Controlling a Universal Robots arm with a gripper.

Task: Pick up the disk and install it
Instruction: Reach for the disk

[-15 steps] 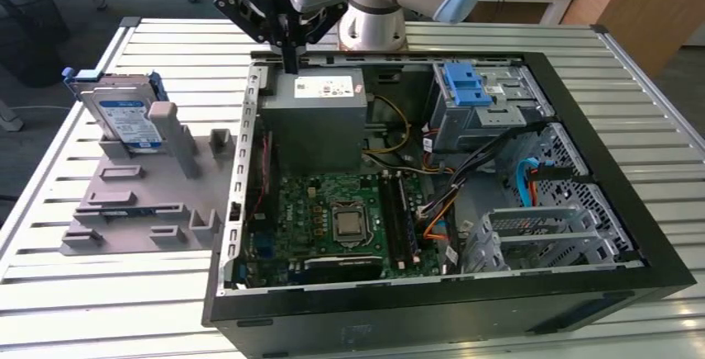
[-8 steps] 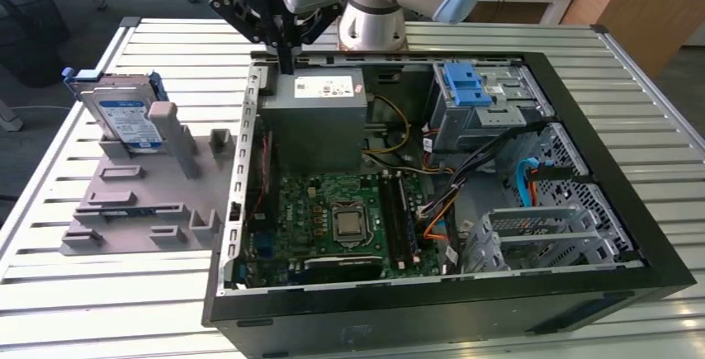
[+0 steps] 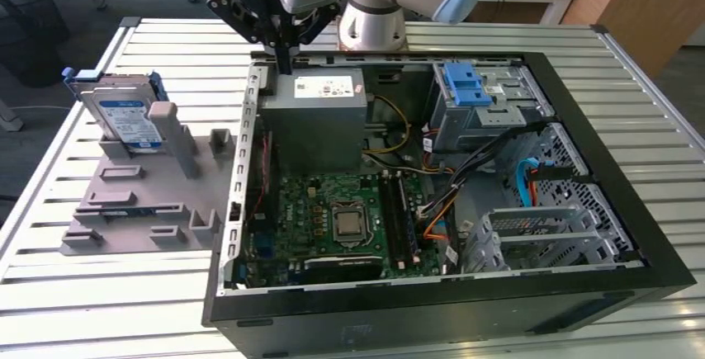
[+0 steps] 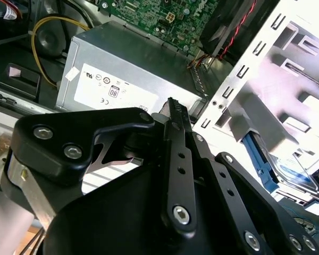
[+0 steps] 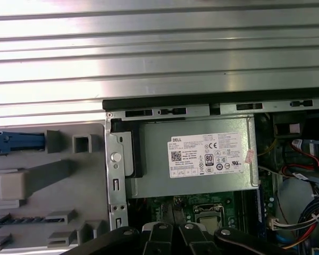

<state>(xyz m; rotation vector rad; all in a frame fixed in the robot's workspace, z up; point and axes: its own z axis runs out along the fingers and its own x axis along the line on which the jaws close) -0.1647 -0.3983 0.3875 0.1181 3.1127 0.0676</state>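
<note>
The disk stands on edge in a grey holder on the slatted table, at the exterior view's left of the open computer case. The gripper hangs well apart from it, over the case's far edge beside the grey power supply, fingers clenched together on nothing.

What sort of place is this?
Probably a robotics lab for computer assembly: a robot arm over an open computer case on a slatted metal table, and the disk standing in a grey fixture beside it.
</note>
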